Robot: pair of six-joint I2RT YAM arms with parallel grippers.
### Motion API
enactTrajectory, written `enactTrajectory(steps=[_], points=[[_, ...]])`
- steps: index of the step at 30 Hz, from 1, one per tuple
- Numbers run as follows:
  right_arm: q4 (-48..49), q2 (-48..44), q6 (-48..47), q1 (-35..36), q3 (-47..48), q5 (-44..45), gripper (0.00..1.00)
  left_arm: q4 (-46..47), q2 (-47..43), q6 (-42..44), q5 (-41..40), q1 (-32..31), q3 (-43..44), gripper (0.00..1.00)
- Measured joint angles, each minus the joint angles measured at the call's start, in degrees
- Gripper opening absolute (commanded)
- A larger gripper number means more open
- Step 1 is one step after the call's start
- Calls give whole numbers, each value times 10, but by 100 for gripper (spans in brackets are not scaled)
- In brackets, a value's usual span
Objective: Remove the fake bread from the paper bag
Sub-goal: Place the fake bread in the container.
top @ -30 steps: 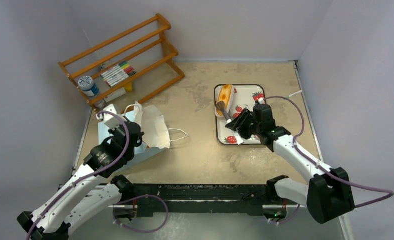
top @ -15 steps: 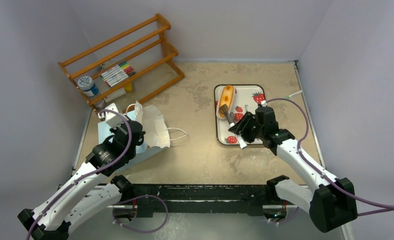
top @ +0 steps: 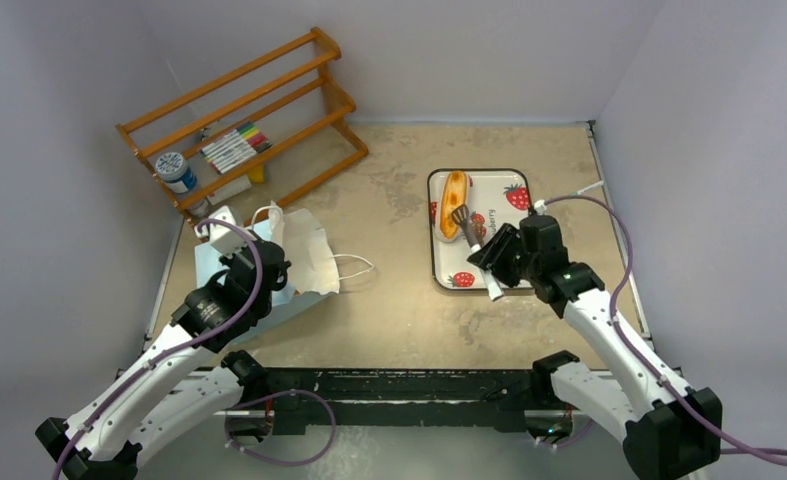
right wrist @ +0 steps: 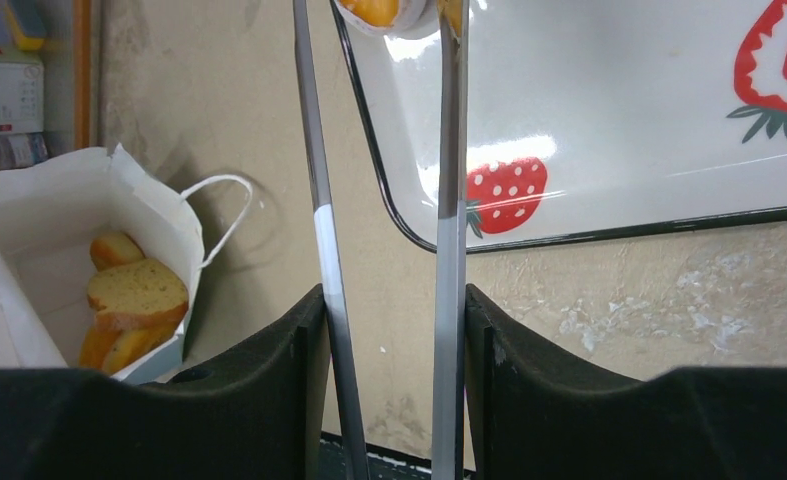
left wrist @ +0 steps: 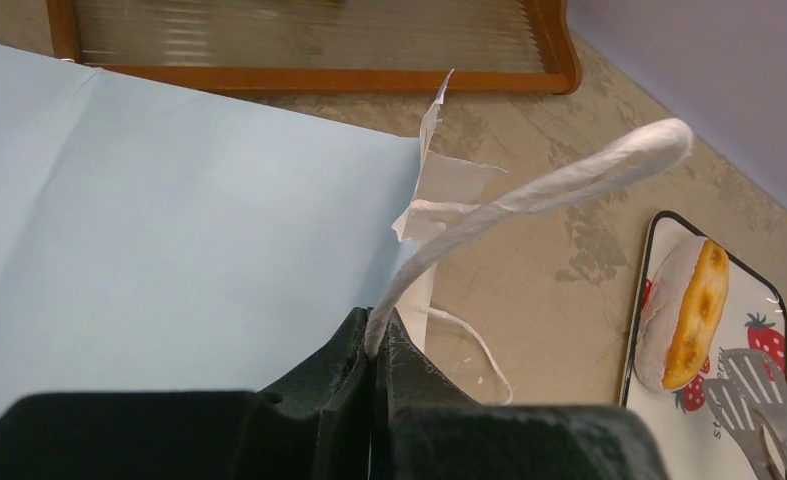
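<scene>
The light blue paper bag (top: pixel 212 276) lies on its side at the left, its white inside (right wrist: pixel 59 215) open toward the tray. My left gripper (top: pixel 261 264) is shut on its white string handle (left wrist: pixel 549 185) next to the bag's blue face (left wrist: pixel 169 230). Several toy bread pieces (right wrist: pixel 134 295) sit inside the bag. A long golden loaf (top: pixel 454 190) lies on the strawberry-print tray (top: pixel 504 215) and also shows in the left wrist view (left wrist: pixel 684 312). My right gripper (top: pixel 499 256) holds metal tongs (top: pixel 469 232), whose spread arms (right wrist: pixel 451 200) reach toward the loaf.
A wooden rack (top: pixel 249 110) with markers (top: pixel 234 145) and a blue-lidded jar (top: pixel 174 170) stands at the back left. The bag's other handle (top: pixel 354 266) lies on the table. Walls close in on the left, back and right.
My right gripper and the tongs have drawn back toward the near right. The loaf has shifted a little further onto the tray. The left gripper still holds the handle.
</scene>
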Motion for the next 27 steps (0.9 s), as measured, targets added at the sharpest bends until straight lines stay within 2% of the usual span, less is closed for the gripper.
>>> enactTrajectory(steps=[6,14,20,27], points=[[-15,-14,-2,0,25,28,40,1,0,-1,0,0,0,0],[0,45,-9,-3,55,72,17,15,-3,15,23,0,-3,0],[60,152,-31,-39,82,76,13,49,-24,68,84,0,-24,0],[122,250,-64,-98,115,47,11,88,-26,133,200,0,-35,0]])
